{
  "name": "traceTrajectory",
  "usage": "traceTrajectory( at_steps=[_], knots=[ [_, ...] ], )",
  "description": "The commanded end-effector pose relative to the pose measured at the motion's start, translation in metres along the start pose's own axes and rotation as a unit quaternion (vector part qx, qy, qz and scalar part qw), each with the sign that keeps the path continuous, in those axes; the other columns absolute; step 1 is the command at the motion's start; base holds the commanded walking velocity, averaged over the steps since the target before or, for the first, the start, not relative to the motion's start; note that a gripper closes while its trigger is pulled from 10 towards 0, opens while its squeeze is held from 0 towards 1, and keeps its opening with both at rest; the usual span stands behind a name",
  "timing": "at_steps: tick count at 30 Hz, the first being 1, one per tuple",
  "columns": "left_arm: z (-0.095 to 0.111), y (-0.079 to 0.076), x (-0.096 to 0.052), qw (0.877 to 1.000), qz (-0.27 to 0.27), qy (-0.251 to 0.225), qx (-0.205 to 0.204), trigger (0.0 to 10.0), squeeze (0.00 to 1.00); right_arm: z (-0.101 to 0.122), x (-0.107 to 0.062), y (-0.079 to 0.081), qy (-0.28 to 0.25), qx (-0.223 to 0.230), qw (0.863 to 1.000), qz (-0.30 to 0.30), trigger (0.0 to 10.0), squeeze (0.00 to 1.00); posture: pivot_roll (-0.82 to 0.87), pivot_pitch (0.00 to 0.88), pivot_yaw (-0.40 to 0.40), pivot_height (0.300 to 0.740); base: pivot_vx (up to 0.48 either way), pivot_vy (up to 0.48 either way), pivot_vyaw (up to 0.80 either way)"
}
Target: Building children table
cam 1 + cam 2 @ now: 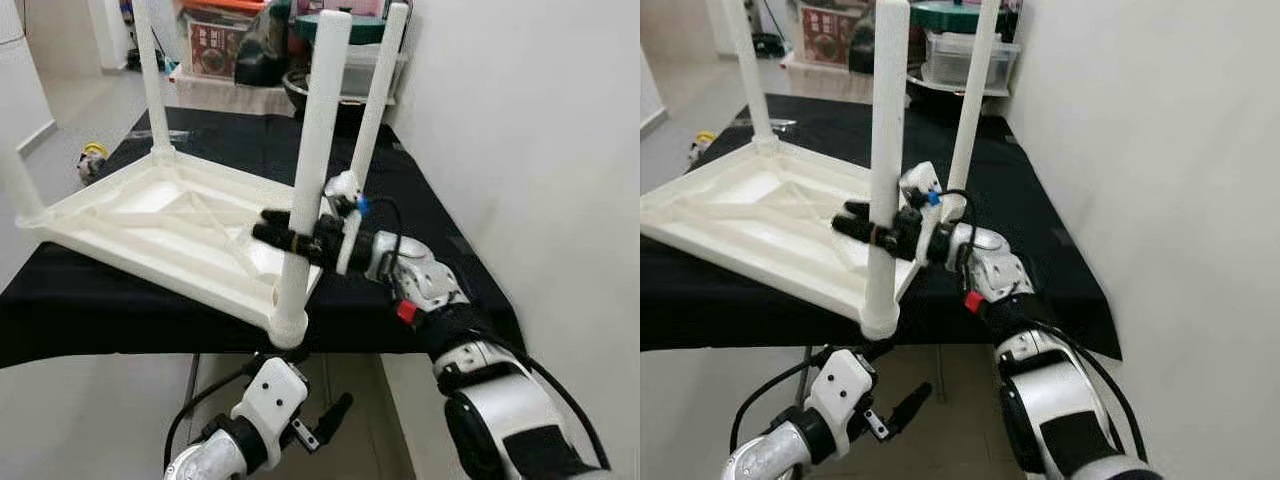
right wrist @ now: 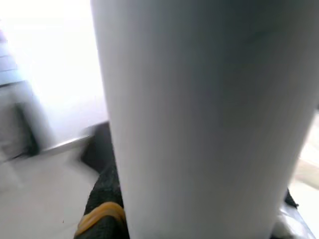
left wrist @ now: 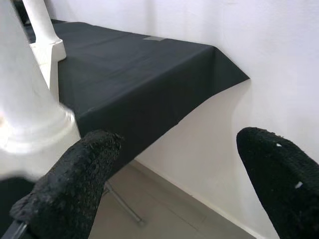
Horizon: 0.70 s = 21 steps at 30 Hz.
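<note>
1. The children's table point(image 1: 170, 225), white plastic, lies upside down on the black-draped table point(image 1: 420, 200), so its leg sockets face up and you can work on the legs from above. Its nearest corner overhangs the edge closest to you.
2. Legs stand at each corner in view. The near leg point(image 1: 312, 150) rises from the socket at the overhanging corner, at about 5 o'clock on the upturned top.
3. Your right hand point(image 1: 290, 238) is pinching that near leg a little above its socket, one black finger on each side. Judging by the grip, you are swinging the table round by it.
4. The right wrist view confirms how close the grip is: the leg's white shaft point(image 2: 199, 119) sits directly against the camera.
5. Your left hand point(image 1: 325, 420) is level with the table top, just off its near edge, with fingers spread and nothing between them, probably waiting by the corner.
6. At 12 o'clock, beyond the table, a red printed box point(image 1: 215, 45) stands among stacked containers; its lettering is too small to read. No other brand or writing is legible.
</note>
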<state>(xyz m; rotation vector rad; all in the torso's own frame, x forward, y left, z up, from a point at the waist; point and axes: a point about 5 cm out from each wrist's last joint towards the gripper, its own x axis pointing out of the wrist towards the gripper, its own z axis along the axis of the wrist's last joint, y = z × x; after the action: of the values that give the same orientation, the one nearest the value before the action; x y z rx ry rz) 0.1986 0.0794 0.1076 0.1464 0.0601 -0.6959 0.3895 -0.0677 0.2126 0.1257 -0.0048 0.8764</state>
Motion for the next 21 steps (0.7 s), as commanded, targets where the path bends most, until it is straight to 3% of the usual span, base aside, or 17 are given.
traceTrajectory(
  at_steps=[1,4,7,8,15,16,19,20,21],
  knots=[
    [-0.003,-0.001,0.0,1.0,-0.001,0.006,0.003,10.0,0.0,-0.006,-0.018,-0.035,0.021,0.017,0.983,-0.179,0.0,0.0,0.14,0.0,-0.146,0.74,0.0,0.0,0.0],
    [-0.002,0.0,0.0,1.0,-0.001,0.006,0.003,10.0,0.0,-0.009,-0.025,-0.045,0.031,0.02,0.968,-0.248,0.0,0.0,0.13,0.0,-0.147,0.74,0.0,0.0,0.0],
    [-0.002,0.0,0.001,1.0,0.0,0.005,0.003,10.0,0.0,-0.014,-0.034,-0.056,0.047,0.031,0.939,-0.339,0.0,0.0,0.13,0.0,-0.148,0.74,0.0,0.0,0.0],
    [-0.002,0.0,0.001,1.0,0.0,0.005,0.004,10.0,0.0,-0.016,-0.037,-0.058,0.05,0.034,0.924,-0.377,0.0,0.0,0.13,0.0,-0.148,0.74,0.0,0.0,0.0],
    [-0.001,0.0,0.001,1.0,-0.001,0.004,0.005,10.0,0.0,-0.03,-0.033,-0.049,0.052,0.08,0.839,-0.536,0.0,0.0,0.13,0.0,-0.148,0.74,0.0,0.0,0.0],
    [-0.001,0.0,0.001,1.0,-0.001,0.004,0.005,10.0,0.0,-0.03,-0.033,-0.049,0.052,0.08,0.839,-0.536,0.0,0.0,0.13,0.0,-0.148,0.74,0.0,0.0,0.0],
    [-0.001,0.0,0.002,1.0,0.0,0.005,0.007,10.0,0.0,-0.029,-0.029,-0.042,0.04,0.081,0.813,-0.575,0.0,0.0,0.14,0.0,-0.153,0.74,0.0,0.0,0.0],
    [-0.001,0.0,0.002,1.0,0.0,0.005,0.007,10.0,0.0,-0.029,-0.029,-0.042,0.04,0.081,0.813,-0.575,0.0,0.0,0.14,0.0,-0.153,0.74,0.0,0.0,0.0],
    [0.0,0.0,0.002,1.0,0.002,0.004,0.007,10.0,0.0,-0.026,-0.032,-0.043,0.033,0.074,0.799,-0.596,0.0,0.0,0.14,0.0,-0.152,0.74,0.0,0.0,0.0]
  ],
)
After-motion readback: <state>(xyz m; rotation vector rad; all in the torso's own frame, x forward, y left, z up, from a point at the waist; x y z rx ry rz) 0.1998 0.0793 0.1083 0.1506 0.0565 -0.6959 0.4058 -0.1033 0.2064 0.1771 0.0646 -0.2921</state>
